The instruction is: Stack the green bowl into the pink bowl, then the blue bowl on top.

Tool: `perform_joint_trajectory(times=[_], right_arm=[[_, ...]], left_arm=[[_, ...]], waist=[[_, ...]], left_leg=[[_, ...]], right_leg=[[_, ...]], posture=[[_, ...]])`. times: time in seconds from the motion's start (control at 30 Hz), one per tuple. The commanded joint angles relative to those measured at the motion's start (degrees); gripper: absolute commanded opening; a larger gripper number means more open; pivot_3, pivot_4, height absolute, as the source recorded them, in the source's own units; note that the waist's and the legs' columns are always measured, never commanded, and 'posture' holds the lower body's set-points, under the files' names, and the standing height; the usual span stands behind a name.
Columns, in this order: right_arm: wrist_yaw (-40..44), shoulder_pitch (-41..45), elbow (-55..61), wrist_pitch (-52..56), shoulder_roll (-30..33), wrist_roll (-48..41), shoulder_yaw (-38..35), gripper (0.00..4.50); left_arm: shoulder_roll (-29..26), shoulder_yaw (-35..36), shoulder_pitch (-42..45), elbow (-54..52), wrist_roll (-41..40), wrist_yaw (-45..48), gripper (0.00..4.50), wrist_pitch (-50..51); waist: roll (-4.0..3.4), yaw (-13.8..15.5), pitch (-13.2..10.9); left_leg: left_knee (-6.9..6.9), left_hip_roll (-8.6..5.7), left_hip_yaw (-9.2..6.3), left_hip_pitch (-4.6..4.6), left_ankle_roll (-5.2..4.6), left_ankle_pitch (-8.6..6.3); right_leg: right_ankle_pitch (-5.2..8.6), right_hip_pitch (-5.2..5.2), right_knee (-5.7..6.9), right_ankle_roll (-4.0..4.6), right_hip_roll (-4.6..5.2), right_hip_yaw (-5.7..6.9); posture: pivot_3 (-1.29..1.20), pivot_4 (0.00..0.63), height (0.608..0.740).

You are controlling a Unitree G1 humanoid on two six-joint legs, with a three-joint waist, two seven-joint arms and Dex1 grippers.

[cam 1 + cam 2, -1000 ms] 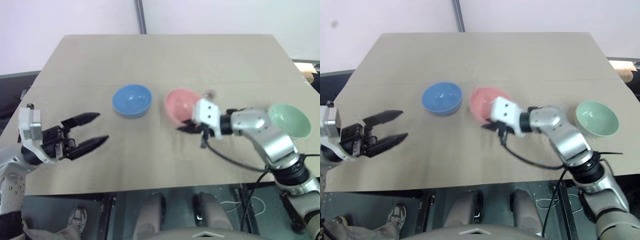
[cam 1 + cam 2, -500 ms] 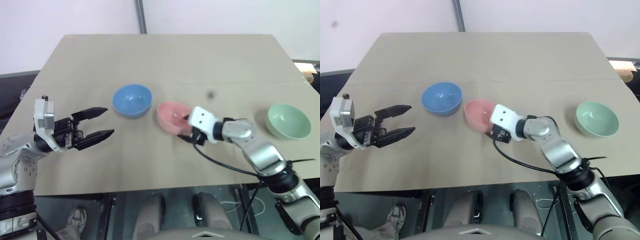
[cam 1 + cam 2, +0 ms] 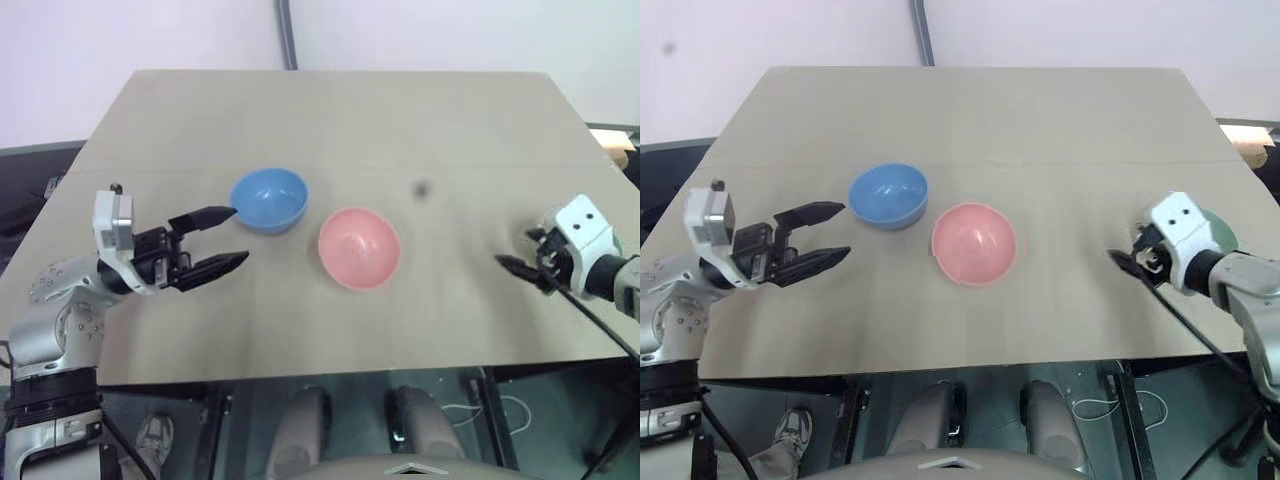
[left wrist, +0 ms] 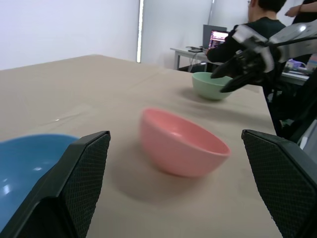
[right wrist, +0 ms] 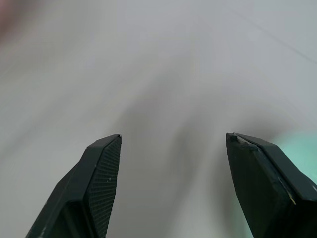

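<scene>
The left pincer hangs over the bench near its left edge, its two black fingers spread apart with nothing between them, pointing across toward the middle. Just past its upper fingertip sits the blue bowl, upright, on the left half of the bench and about midway between the near and far edges. Close beside it, a little nearer the front edge, the pink bowl stands upright and by itself, roughly at the middle of the bench; the two bowls are near one another but apart. Further right the top is bare.

Over by the right edge the right pincer is above the bench, its fingers parted and gripping nothing, tips turned back toward the middle. The green bowl sits right behind it by the right edge, mostly hidden by the white wrist block in the head views; in the left wrist view it stands upright just beyond that pincer, well apart from the pink one. A person sits at a desk in the background beyond the right edge.
</scene>
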State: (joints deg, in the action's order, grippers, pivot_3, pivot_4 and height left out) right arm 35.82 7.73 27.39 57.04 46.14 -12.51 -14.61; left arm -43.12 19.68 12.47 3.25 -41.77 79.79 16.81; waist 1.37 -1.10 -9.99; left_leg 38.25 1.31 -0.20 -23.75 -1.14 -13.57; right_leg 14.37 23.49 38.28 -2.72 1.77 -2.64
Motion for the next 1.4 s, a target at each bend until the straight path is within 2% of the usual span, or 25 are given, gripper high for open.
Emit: perform_joint_trajectory(times=[0.03,0.17,0.2,0.23,0.27,0.3,0.37,0.43,0.47,0.57,0.67,0.77,0.8,0.9,1.07,1.13,1.2,1.23,1.27,1.3,1.33,1.4], right_arm=[[-3.1,0.5,-4.7,-4.3,-0.2,2.7,0.6,3.74],[-4.6,1.2,-8.6,-5.6,-0.8,3.5,1.8,3.74],[-4.7,1.3,-9.2,-5.9,-0.8,3.4,1.8,3.47],[-4.5,1.4,-9.3,-6.1,-0.9,3.0,1.7,3.16],[-4.3,1.5,-9.2,-6.1,-0.8,2.7,1.6,2.53],[-4.2,1.4,-8.9,-6.1,-0.7,2.6,1.6,2.21],[-3.8,1.3,-8.0,-6.8,-0.1,2.7,1.8,1.07],[-3.1,1.6,-6.2,-7.6,0.0,2.2,2.1,0.29],[-2.7,2.1,-5.2,-8.2,-0.3,1.7,2.3,0.06],[1.7,6.9,1.5,-11.6,-3.0,-3.7,5.4,0.06],[4.1,14.4,7.6,-9.7,-8.4,-10.7,11.0,0.06],[5.5,23.3,9.2,-7.0,-20.5,-20.2,19.3,0.06],[6.7,25.3,8.6,-6.7,-22.7,-21.5,22.0,0.06],[9.9,28.2,4.5,-8.6,-25.6,-21.4,27.3,0.06],[13.4,29.8,-4.8,-11.7,-26.8,-19.3,32.0,0.06],[13.6,29.7,-8.4,-14.9,-26.3,-15.9,33.8,0.92],[13.2,29.7,-10.7,-17.4,-25.9,-13.3,34.5,1.49],[13.3,29.7,-11.0,-18.1,-25.7,-12.7,34.4,2.12],[13.4,29.6,-11.0,-18.7,-25.5,-12.3,34.3,2.53],[13.3,29.5,-10.5,-18.8,-25.3,-12.3,33.8,2.73],[13.2,29.3,-10.0,-18.9,-25.0,-12.1,33.4,3.42],[12.3,28.9,-9.1,-19.3,-24.4,-11.3,32.8,4.22]], left_arm=[[0.0,0.1,0.6,-0.6,0.1,0.4,4.5,-1.1],[0.1,0.3,0.4,-1.0,-0.1,0.2,4.5,-1.0],[0.1,0.4,0.1,-1.4,-0.2,0.1,4.5,-1.0],[0.1,0.7,-0.2,-1.6,-0.3,-0.1,4.5,-0.9],[0.1,1.0,-0.6,-1.9,-0.4,-0.2,4.5,-0.9],[0.1,1.2,-0.9,-2.0,-0.5,-0.2,4.5,-0.9],[0.1,1.5,-1.5,-2.5,-0.7,-0.6,4.5,-0.8],[0.3,1.7,-2.0,-2.9,-0.9,-1.0,4.5,-0.7],[0.3,1.7,-2.1,-3.0,-0.9,-1.2,4.5,-0.7],[0.8,1.8,-2.9,-2.6,-0.9,-2.0,4.5,-1.0],[1.2,2.6,-3.4,-1.7,-1.0,-2.9,4.5,-1.0],[1.3,2.5,-3.6,-0.1,0.4,-3.2,4.5,-2.4],[1.3,2.3,-3.6,0.3,1.2,-3.2,4.5,-3.1],[1.6,2.1,-3.4,0.5,1.8,-4.5,4.5,-3.3],[1.4,3.1,-4.6,-0.6,2.8,-7.2,4.5,-4.0],[1.5,3.7,-5.4,-2.2,2.0,-8.2,4.5,-3.5],[1.4,4.3,-6.3,-3.9,1.0,-8.7,4.5,-2.8],[1.4,4.6,-6.7,-4.7,0.7,-8.9,4.5,-2.5],[1.3,4.7,-7.0,-5.2,0.4,-9.2,4.5,-2.2],[1.3,5.0,-7.3,-5.7,0.0,-9.4,4.5,-1.9],[1.3,5.2,-7.4,-6.1,-0.3,-9.6,4.5,-1.7],[1.2,5.3,-7.5,-6.5,-0.8,-9.8,4.5,-1.2]], waist=[[0.0,0.1,0.0],[0.0,0.1,0.0],[-0.01,0.1,0.0],[-0.01,0.2,0.0],[-0.01,0.2,0.0],[-0.01,0.2,0.0],[-0.01,0.2,0.0],[-0.02,0.2,0.0],[-0.03,0.2,0.0],[-0.08,-0.1,0.0],[-0.09,-1.0,-0.1],[-0.07,-1.2,-0.1],[-0.09,-1.2,-0.1],[-0.1,-0.6,-0.1],[-0.06,0.2,0.0],[-0.07,0.2,0.0],[-0.07,0.1,-0.1],[-0.09,0.2,-0.1],[-0.09,0.2,-0.1],[-0.09,0.2,-0.1],[-0.09,0.1,-0.1],[-0.09,0.1,-0.1]], left_leg=[[-0.01,0.0,0.02,-0.03,0.0,0.0],[-0.08,0.0,0.0,-0.09,0.0,-0.01],[-0.08,0.0,0.0,-0.1,0.0,-0.01],[-0.08,0.0,-0.01,-0.1,0.0,-0.01],[-0.07,0.0,-0.01,-0.1,-0.01,-0.01],[-0.06,0.0,-0.01,-0.1,-0.01,-0.01],[-0.05,0.01,-0.02,-0.08,-0.01,-0.01],[-0.05,0.01,-0.03,-0.08,-0.01,-0.01],[-0.05,0.02,-0.03,-0.08,-0.01,-0.01],[-0.06,0.05,-0.02,-0.06,-0.01,-0.01],[-0.05,0.15,-0.04,-0.05,-0.01,-0.01],[-0.06,0.26,-0.19,-0.03,0.0,-0.01],[-0.06,0.31,-0.22,-0.05,0.0,-0.01],[-0.06,0.25,-0.3,-0.09,0.0,-0.01],[-0.03,-0.05,-0.22,-0.12,-0.02,-0.02],[-0.02,-0.04,-0.24,-0.12,-0.03,-0.02],[-0.06,0.0,-0.27,-0.11,-0.02,-0.02],[-0.08,0.01,-0.29,-0.11,-0.02,-0.02],[-0.13,0.02,-0.29,-0.12,-0.02,-0.02],[-0.16,0.02,-0.29,-0.12,-0.01,-0.02],[-0.18,0.03,-0.29,-0.12,-0.01,-0.02],[-0.18,0.03,-0.28,-0.12,-0.01,-0.02]], right_leg=[[-0.04,0.03,0.0,-0.07,-0.02,0.02],[-0.05,0.1,-0.02,-0.11,-0.03,0.02],[-0.05,0.1,-0.02,-0.11,-0.02,0.01],[-0.05,0.1,-0.02,-0.11,-0.01,0.01],[-0.06,0.09,-0.03,-0.11,0.01,0.0],[-0.06,0.09,-0.03,-0.12,0.01,-0.01],[-0.05,0.09,-0.03,-0.12,0.0,-0.01],[-0.05,0.09,-0.03,-0.12,0.0,0.0],[-0.05,0.09,-0.02,-0.12,0.0,0.0],[-0.05,0.1,-0.02,-0.12,-0.03,-0.03],[-0.06,0.1,-0.01,-0.13,-0.12,-0.02],[-0.06,0.1,0.05,-0.11,-0.23,0.07],[-0.06,0.11,0.07,-0.1,-0.28,0.1],[-0.06,0.12,0.11,-0.07,-0.21,0.17],[-0.07,0.01,-0.19,-0.09,0.22,0.19],[-0.07,-0.02,-0.2,-0.1,0.21,0.2],[-0.07,-0.01,-0.18,-0.1,0.15,0.23],[-0.07,0.0,-0.17,-0.1,0.13,0.25],[-0.07,0.06,-0.15,-0.09,0.13,0.25],[-0.07,0.07,-0.15,-0.09,0.13,0.24],[-0.07,0.08,-0.15,-0.09,0.12,0.25],[-0.07,0.08,-0.16,-0.09,0.12,0.24]], posture=[[0.0,0.15,0.74],[0.0,0.15,0.74],[0.0,0.15,0.74],[0.0,0.15,0.74],[0.0,0.15,0.74],[0.0,0.15,0.74],[0.0,0.15,0.74],[0.0,0.15,0.74],[0.0,0.15,0.74],[0.0,0.15,0.74],[0.0,0.15,0.74],[0.0,0.15,0.74],[0.0,0.15,0.74],[0.0,0.15,0.74],[0.0,0.15,0.74],[0.0,0.15,0.74],[0.0,0.15,0.74],[0.0,0.15,0.74],[0.0,0.15,0.74],[0.0,0.15,0.74],[0.0,0.15,0.74],[0.0,0.15,0.74]])
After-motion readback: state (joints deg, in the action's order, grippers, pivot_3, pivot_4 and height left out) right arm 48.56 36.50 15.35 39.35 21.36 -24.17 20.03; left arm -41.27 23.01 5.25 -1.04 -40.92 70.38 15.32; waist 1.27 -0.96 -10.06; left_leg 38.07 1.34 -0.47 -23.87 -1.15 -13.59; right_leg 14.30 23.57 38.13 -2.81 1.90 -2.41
